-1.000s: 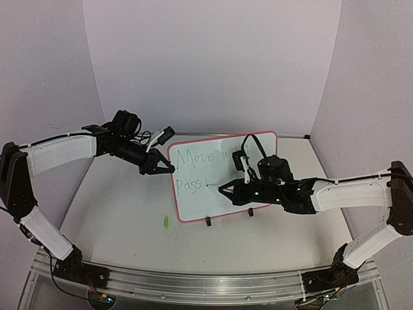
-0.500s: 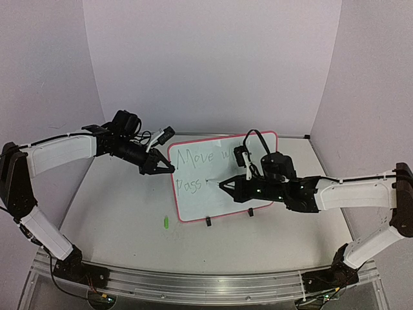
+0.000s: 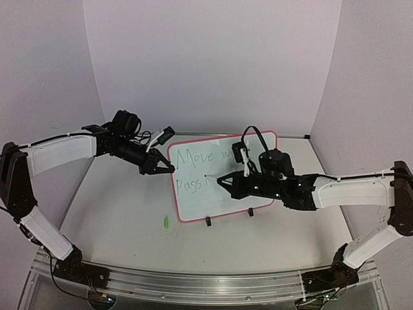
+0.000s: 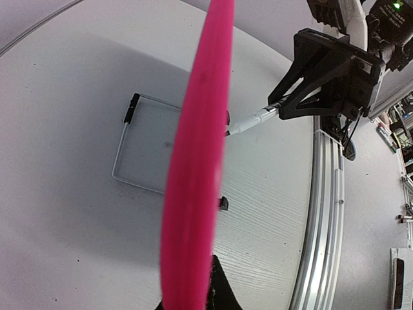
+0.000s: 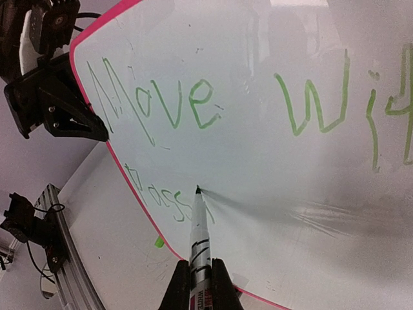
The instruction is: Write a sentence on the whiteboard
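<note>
Left claw [image 3: 170,169] clenched on the whiteboard [image 3: 193,205] edge, apparently steadying it upright on the desk [image 3: 116,213]. Right claw [image 3: 223,180] grasps a marker [image 5: 200,248], tip touching the board just ahead, at the sentence [image 3: 193,157] lower line.

Whiteboard [image 3: 193,200]: glossy white face, smooth (soft reflections show in the right wrist view).
Frame [image 4: 200,129]: smooth pink-red plastic with a slight sheen.
Sentence [image 5: 197,103]: thin green ink, flat and matt against the gloss.
Marker [image 5: 200,252]: smooth white plastic barrel with black print.
Wire stand [image 4: 139,184]: thin bare metal wire.
Table [image 4: 271,213]: matt white, faint wood-grain texture.
Rail [image 4: 326,213]: brushed silvery metal.
Left gripper [image 3: 170,169], right gripper [image 3: 221,179]: matt black plastic.
</note>
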